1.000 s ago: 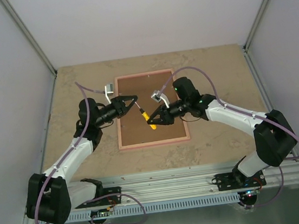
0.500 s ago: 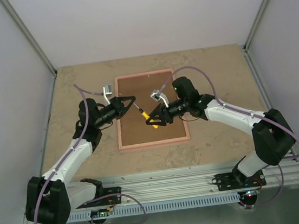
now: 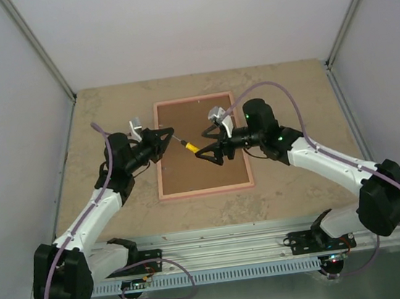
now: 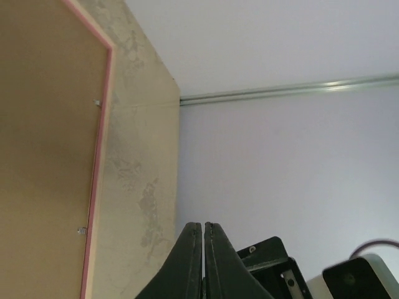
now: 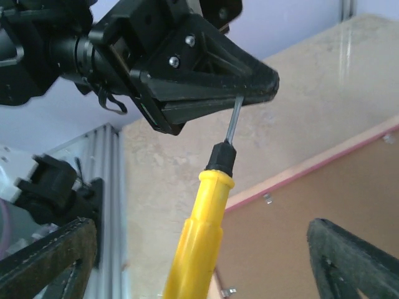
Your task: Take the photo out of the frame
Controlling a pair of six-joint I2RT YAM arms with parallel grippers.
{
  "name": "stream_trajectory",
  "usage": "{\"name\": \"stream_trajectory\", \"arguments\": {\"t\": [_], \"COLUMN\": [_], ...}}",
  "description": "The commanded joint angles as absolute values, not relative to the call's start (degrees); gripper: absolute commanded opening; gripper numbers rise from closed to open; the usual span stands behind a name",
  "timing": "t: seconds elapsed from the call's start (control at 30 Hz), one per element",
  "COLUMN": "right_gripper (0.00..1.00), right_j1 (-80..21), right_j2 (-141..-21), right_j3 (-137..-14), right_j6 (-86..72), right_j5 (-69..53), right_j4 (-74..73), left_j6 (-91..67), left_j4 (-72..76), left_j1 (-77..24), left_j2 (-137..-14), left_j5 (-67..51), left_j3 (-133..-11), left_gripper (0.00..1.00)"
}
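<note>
The frame lies face down on the table, its brown backing board up; the photo is hidden under it. A screwdriver with a yellow handle hangs above the board. My left gripper is shut on its metal shaft, as the right wrist view shows. My right gripper stands open, its fingers wide on either side of the yellow handle without touching it. In the left wrist view the left gripper shows shut, with the frame's pink edge beside it.
Small metal clips sit along the inside of the pink frame edge and hold the board. White walls enclose the table on three sides. An aluminium rail runs along the near edge.
My right gripper has opened and let go of the yellow handle. My left gripper closed on the shaft and my right gripper shifted slightly toward the far side of the frame.
</note>
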State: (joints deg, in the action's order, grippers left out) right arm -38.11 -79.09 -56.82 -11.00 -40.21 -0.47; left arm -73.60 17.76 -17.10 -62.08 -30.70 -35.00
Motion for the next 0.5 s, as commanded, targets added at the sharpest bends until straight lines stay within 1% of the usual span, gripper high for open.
{"name": "stream_trajectory", "arguments": {"t": [0.0,0.2,0.37,0.47], "right_gripper": [0.97,0.97,0.83,0.77], "right_j1": [-38.83,-43.28,-46.55,-47.35], "right_j2": [-79.00,-78.93,-79.20,-79.32], "right_j3": [-57.96,-57.53,-56.00,-55.28], "right_j6": [-4.75,0.84,2.58,2.83], "right_j5": [-37.81,-25.63,-18.62,-15.08], "right_j4": [-0.45,1.55,5.23,6.95], "left_j6": [-80.73,-87.04,-89.78,-90.37], "left_j4": [14.00,15.55,16.88,17.04], "left_j1": [-17.31,-17.31,-17.31,-17.31], "left_j2": [-61.83,-63.22,-64.22,-64.07], "left_j5": [-27.63,-28.16,-29.34,-29.19], "left_j3": [-36.47,-35.98,-35.99,-36.00], "left_gripper": [0.00,0.00,0.00,0.00]}}
